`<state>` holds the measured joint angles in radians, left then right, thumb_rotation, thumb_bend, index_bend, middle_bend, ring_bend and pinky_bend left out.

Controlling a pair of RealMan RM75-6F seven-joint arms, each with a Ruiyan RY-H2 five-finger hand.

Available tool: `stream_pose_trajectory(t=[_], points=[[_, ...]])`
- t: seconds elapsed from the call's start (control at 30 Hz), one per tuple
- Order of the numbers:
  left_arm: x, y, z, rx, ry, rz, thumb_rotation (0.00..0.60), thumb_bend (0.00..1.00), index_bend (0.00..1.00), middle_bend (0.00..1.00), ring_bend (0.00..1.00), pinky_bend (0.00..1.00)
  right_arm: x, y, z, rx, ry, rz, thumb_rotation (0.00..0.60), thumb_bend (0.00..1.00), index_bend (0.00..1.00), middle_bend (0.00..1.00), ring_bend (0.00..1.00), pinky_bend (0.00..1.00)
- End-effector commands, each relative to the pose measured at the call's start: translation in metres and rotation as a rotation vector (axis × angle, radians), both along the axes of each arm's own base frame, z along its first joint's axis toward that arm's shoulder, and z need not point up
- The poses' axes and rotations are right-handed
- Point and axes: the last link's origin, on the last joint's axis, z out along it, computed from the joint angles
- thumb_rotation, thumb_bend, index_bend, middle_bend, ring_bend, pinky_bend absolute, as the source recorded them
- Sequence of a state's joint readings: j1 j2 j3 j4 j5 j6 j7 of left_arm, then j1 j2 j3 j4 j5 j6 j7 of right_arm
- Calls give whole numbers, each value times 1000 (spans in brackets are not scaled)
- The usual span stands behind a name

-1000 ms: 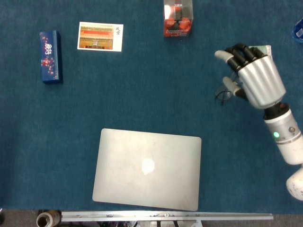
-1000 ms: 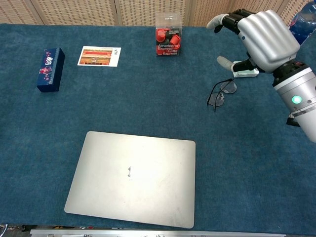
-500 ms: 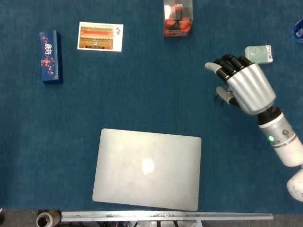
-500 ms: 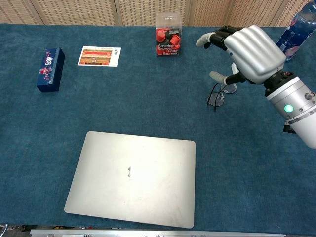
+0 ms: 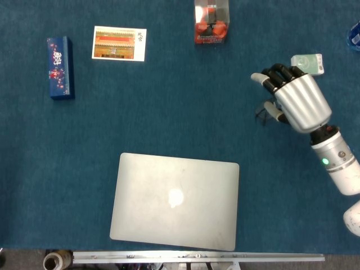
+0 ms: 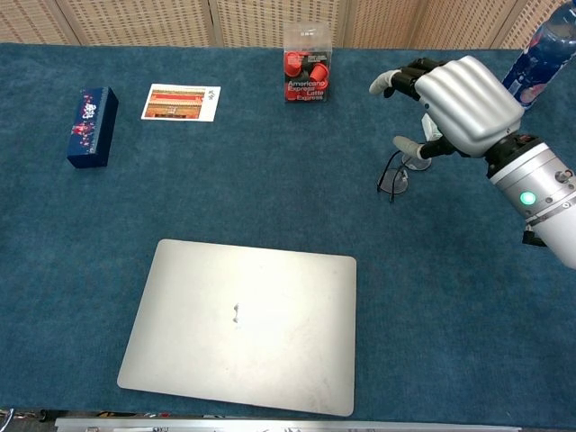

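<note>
A blue-clothed table (image 6: 81,234) is carrying a closed laptop (image 6: 241,326); behind the laptop are lying a blue box (image 6: 92,126), postcard (image 6: 180,102), capsule box (image 6: 306,63) and glasses (image 6: 397,174).

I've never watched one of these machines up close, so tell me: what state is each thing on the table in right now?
Silver laptop: lid closed, lying flat.
Thin black-framed eyeglasses: on the cloth, partly under the hand.
Right hand: open, fingers apart, above the eyeglasses.
Clear box of red capsules: upright.
Dark blue patterned box: closed, lying flat.
Postcard: face up.
</note>
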<state>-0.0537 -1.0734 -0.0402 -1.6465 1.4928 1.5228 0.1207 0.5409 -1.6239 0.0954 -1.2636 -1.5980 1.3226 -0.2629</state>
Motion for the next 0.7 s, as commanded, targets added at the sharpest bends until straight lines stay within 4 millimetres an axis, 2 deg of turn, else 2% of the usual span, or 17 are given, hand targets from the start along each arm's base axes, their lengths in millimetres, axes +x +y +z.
stream_pose_trajectory(t=[0.03, 0.7], points=[[0, 0, 0, 1, -1, 1, 600, 93, 543, 482, 401, 480, -3, -1, -1, 0, 4, -8, 600, 210, 308, 377, 293, 469], [-1, -2, 0, 1, 0, 4, 600, 93, 544, 482, 401, 480, -23, -14, -4, -27, 54, -68, 600, 211, 308, 377, 293, 469]])
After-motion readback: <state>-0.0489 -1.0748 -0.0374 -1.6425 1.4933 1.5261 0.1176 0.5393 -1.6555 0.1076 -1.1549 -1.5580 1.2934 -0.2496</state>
